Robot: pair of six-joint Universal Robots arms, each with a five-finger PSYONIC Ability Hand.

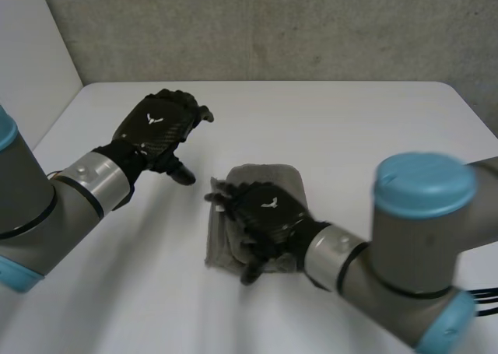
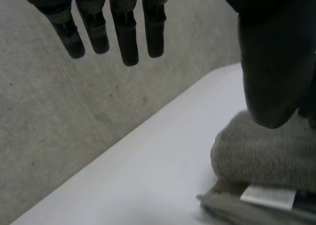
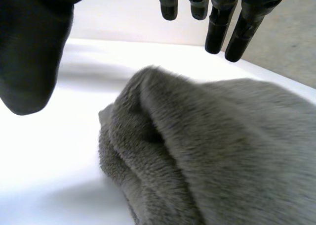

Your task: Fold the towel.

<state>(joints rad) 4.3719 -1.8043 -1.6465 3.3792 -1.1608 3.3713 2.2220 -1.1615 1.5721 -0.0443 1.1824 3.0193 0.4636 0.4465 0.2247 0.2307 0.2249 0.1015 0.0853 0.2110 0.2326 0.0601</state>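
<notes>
The towel (image 1: pixel 272 177) lies folded into a small thick bundle in the middle of the white counter (image 1: pixel 350 128). Its long axis runs near to far and leans a little to the right at the far end. The far end is a rounded fold, and the looser layered edges lie at the near left. In the left wrist view, a white label (image 2: pixel 269 196) sticks out from the layers at the towel's (image 2: pixel 261 156) edge, but no writing on it can be read.

The right hand (image 1: pixel 264 212) is spread palm-down over the middle of the towel. In its wrist view the fingers (image 3: pixel 217 27) are straight and reach out past the fold, and the thumb (image 3: pixel 29 62) stands off to one side, so nothing is gripped. Whether the palm presses on the towel (image 3: pixel 222 151) cannot be told.

The left hand (image 1: pixel 156 128) is held above the counter to the far left of the towel and apart from it. Its fingers (image 2: pixel 127 39) are straight, its thumb (image 2: pixel 274 71) is spread wide, and it holds nothing.

Each hand has a small white emblem on its back, with no letters.

Bare counter surrounds the towel on every side, widest to the far and the right. A grey concrete wall (image 1: pixel 272 27) rises behind the far edge of the counter.
</notes>
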